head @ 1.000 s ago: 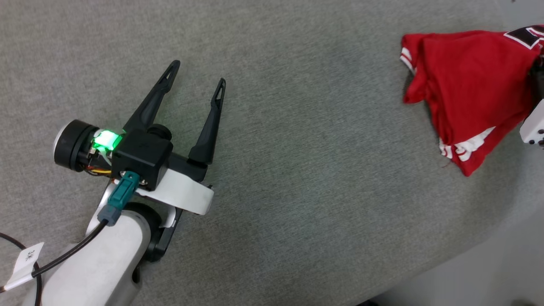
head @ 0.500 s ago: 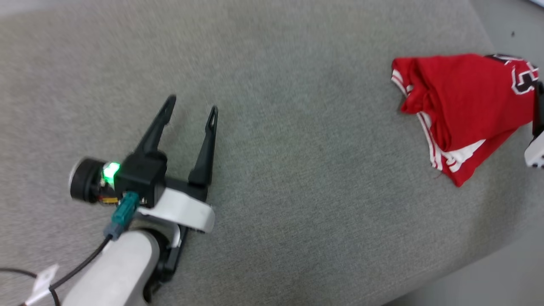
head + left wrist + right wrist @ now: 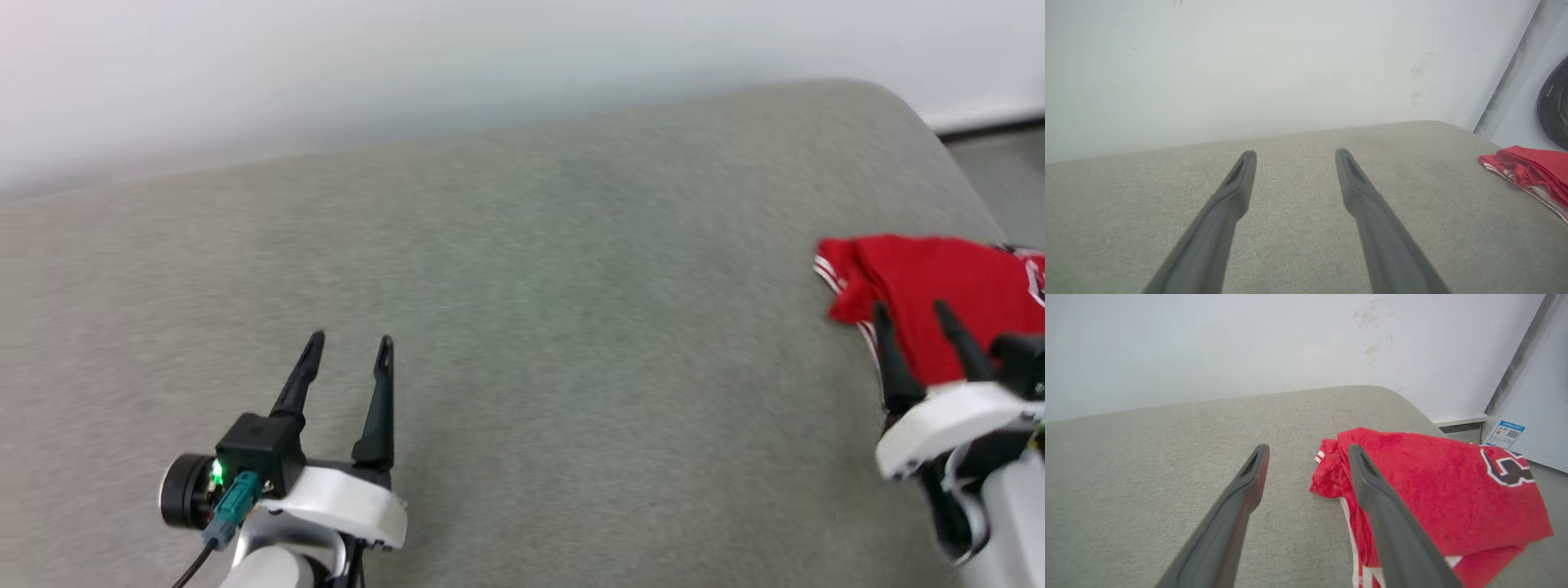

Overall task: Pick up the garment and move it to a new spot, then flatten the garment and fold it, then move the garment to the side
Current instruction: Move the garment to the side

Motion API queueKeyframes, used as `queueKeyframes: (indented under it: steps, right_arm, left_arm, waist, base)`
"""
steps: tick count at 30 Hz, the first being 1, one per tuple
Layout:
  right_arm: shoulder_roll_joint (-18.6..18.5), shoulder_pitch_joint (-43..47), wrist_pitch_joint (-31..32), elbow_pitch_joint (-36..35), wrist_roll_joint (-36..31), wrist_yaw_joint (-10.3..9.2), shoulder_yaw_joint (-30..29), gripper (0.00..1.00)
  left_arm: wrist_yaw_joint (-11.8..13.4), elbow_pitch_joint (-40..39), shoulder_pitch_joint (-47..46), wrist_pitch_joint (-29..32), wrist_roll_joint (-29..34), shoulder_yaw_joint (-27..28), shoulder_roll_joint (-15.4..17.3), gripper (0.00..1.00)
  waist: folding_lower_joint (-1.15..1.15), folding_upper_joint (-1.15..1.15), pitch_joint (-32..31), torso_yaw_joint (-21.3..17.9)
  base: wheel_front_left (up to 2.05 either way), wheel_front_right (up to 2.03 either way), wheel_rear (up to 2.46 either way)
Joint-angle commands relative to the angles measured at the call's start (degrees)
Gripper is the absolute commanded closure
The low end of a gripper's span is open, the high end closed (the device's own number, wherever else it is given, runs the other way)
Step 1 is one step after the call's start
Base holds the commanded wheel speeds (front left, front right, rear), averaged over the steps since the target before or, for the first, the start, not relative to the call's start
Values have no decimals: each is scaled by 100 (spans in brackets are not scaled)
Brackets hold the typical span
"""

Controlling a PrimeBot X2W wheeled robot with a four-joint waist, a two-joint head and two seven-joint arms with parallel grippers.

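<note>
A pale wall backs a grey upholstered surface. The garment, red and folded into a rumpled heap, lies at the surface's 3 o'clock edge in the head view, its lettering toward the far right. The right gripper, at 4 o'clock, has its 2 fingers spread apart and empty; 1 finger crosses the cloth in the right wrist view, though contact cannot be told. The left gripper, at 7 o'clock, is likewise spread wide, holding nothing, well apart from the garment.
</note>
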Motion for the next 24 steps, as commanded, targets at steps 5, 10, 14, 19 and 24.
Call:
queueKeyframes:
  steps: [5, 10, 14, 19, 24]
  right_arm:
    - [459, 831, 426, -1241, -201, -3, -89, 0]
    - [768, 1468, 783, -2318, -419, -4, -230, 0]
    - [944, 1965, 1059, -3068, -547, -3, -322, 0]
    - [1077, 2510, 1336, -3767, -663, -3, -365, 0]
    - [1147, 2824, 1556, -4165, -745, -3, -390, 0]
  left_arm:
    - [63, 149, 356, -84, -99, 223, 80, 0]
    - [104, 166, 642, -107, -150, 444, 204, 0]
    - [75, 125, 832, -120, -146, 491, 277, 0]
    - [30, 155, 1017, -126, -138, 402, 254, 0]
    - [-1, 222, 1107, -129, -155, 363, 234, 0]
  waist:
    - [0, 0, -649, 883]
    - [0, 0, -837, 1096]
    - [0, 0, -926, 1141]
    - [0, 0, -1033, 1106]
    - [0, 0, -1089, 1076]
  base:
    - [0, 0, 0]
    - [0, 0, 0]
    - [0, 0, 0]
    - [0, 0, 0]
    - [0, 0, 0]
